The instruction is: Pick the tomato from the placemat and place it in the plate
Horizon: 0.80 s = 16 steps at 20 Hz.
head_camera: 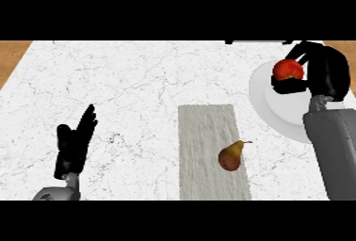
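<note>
Tomato (288,69) held in right hand (316,70), fingers curled round it, over the white plate (268,101) at 2 o'clock on the bench (118,80). Judged light, round, smooth-skinned, soft enough to bruise; best gripped across its widest middle. Pear (231,156) lies on the placemat (206,127) at 5 o'clock. Left hand (75,143) rests at 8 o'clock, fingers straight

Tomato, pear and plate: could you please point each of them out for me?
tomato (287,69), head view, on its red top, in the right hand's fingers.
pear (230,156), head view, on its body, lying on the placemat.
plate (265,100), head view, on its bare white left rim.
</note>
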Each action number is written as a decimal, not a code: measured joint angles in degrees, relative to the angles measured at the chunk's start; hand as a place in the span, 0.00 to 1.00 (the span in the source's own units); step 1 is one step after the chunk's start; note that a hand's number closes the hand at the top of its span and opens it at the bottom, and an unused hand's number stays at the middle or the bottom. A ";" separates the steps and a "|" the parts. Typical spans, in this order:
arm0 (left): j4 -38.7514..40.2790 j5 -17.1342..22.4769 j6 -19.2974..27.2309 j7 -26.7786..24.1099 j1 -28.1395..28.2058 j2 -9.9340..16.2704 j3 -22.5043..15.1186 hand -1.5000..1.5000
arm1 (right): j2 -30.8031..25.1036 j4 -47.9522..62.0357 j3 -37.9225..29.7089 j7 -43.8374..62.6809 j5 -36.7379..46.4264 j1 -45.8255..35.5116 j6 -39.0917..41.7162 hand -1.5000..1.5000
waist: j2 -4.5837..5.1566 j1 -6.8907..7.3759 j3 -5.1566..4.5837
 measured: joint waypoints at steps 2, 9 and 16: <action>-0.38 -0.29 -0.05 0.03 0.27 -0.37 -0.40 0.50 | -1.60 4.68 -2.18 -2.74 -1.11 -1.09 -0.91 1.00 | 0.04 0.15 0.00; -0.72 -0.55 -0.57 -0.33 0.70 -0.57 -0.04 0.50 | -5.31 18.53 -5.97 -8.65 -2.26 -4.41 -2.05 1.00 | 0.15 0.50 0.02; -1.01 -1.51 -0.21 0.86 -0.43 -1.07 -0.55 0.50 | -7.09 34.35 -8.36 -15.21 -5.00 -7.76 1.85 1.00 | 0.38 1.03 0.06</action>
